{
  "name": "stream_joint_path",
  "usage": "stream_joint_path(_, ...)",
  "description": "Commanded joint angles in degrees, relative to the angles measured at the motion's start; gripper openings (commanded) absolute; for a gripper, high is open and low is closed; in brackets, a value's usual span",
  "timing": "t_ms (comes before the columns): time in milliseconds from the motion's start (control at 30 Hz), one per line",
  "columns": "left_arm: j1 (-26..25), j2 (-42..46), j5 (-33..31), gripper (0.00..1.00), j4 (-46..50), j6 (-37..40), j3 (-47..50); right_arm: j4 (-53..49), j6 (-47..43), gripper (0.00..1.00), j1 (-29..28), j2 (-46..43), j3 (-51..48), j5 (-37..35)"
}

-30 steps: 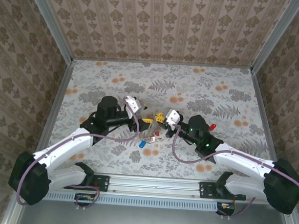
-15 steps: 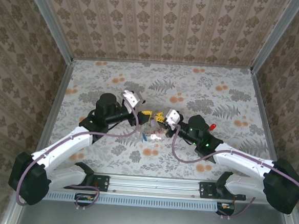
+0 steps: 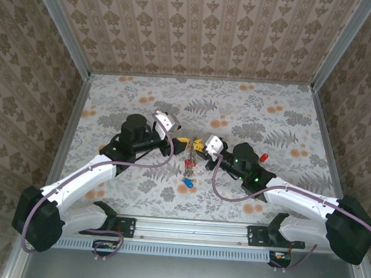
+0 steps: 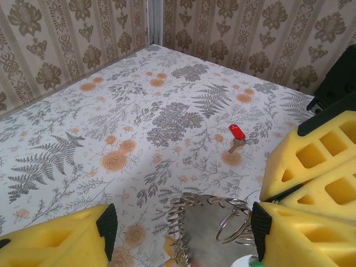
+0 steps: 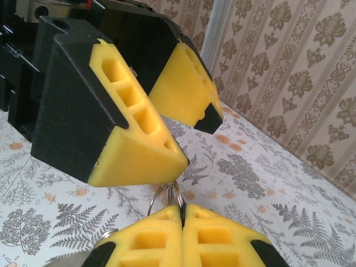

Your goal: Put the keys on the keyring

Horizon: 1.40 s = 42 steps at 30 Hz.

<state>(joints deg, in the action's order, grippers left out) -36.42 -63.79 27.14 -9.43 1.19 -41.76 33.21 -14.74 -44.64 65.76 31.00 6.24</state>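
Top external view: the counter [image 3: 251,112] with its flower pattern is the largest thing, closed in by papered walls [image 3: 199,32] at the far side and at both sides, with a metal frame [image 3: 67,143] where the surface meets them. The whole far half of the counter is bare, and wide free strips run along the left and right edges. The two arms reach in from the near edge and meet a little before the middle, well apart from every wall. The left gripper [image 3: 184,142] has its yellow fingers spread. In the left wrist view it [image 4: 181,228] stands with one finger on each side of the keyring [image 4: 222,214], and I see no contact with it. The right gripper [image 3: 199,146] has its fingers pressed together. In the right wrist view it [image 5: 182,214] pinches the thin loop of the keyring [image 5: 167,196], which comes out just above the closed tips, under the open left gripper [image 5: 194,139]. The keys [image 3: 189,165] are in a small bunch just below the two grippers. A blue key [image 3: 187,184] is lowest; whether it hangs or lies I cannot tell. One red key [image 4: 237,132] lies alone on the counter, beside the right arm.
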Motion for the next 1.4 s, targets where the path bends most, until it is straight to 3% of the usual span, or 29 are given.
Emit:
stream_joint_path(0,-0.49,-0.12,1.3,0.68,-0.26,-1.21,0.01,4.04,1.09,0.0,-0.31,0.25,1.01,-1.4)
stream_joint_path(567,-2.49,-1.81,6.44,0.68,3.94,4.44,1.64,5.88,0.9,0.0,-0.36,0.51,0.95,-1.04)
stream_joint_path(733,-3.09,0.68,9.34,0.68,8.6,9.63,2.79,6.16,-0.12,0.0,-0.23,0.51,1.07,0.66)
stream_joint_path(833,-2.75,4.84,11.6,0.61,12.27,15.06,3.67,5.88,-1.58,0.0,-0.21,0.09,0.91,2.38)
stream_joint_path(1000,-1.33,11.17,18.26,0.4,17.11,25.81,4.98,5.72,-2.18,0.0,0.13,-0.23,0.89,4.7)
stream_joint_path(1100,-0.1,11.83,20.99,0.27,15.2,26.73,5.89,5.9,-2.49,0.0,0.14,-0.1,0.99,6.8)
stream_joint_path(1233,0.48,10.03,21.45,0.25,14.54,27.19,5.14,5.85,-2.76,0.0,0.16,-0.1,1.18,7.21)
stream_joint_path(1367,0.91,8.73,19.75,0.35,13.2,27.21,4.93,5.31,-2.92,0.0,0.11,-0.1,1.34,8.07)
